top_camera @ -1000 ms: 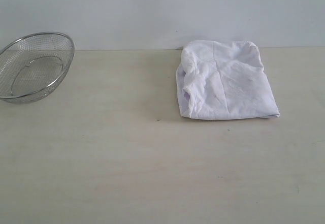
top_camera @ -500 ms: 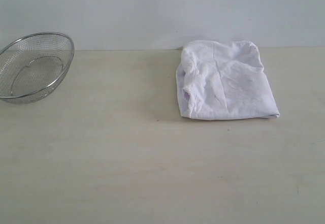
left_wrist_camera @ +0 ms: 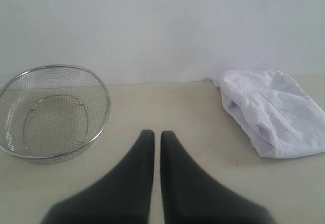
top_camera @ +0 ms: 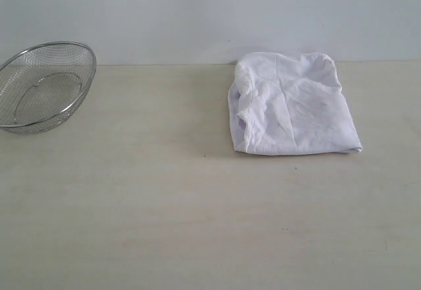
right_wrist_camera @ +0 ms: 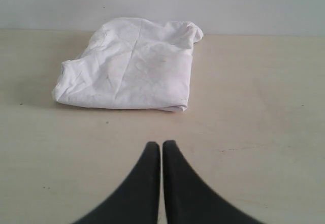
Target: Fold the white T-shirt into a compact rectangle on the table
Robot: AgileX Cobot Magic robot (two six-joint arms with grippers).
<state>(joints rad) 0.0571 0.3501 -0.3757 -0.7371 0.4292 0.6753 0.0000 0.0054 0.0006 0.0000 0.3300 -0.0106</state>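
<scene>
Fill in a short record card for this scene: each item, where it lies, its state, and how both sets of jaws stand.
shirt: white T-shirt, folded into a rough rectangle, lying flat near the table's far edge
surface: table, pale wood grain
other item: wire-mesh basket, far left, empty, well apart from the shirt
left jaws: shut, holding nothing, clear of shirt and basket
right jaws: shut, holding nothing, short of the shirt
arms in exterior view: none visible

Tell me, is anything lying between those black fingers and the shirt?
Nothing visible does. Only bare table lies between the closed right fingers and the white T-shirt; the wire basket sits off to the left.
</scene>
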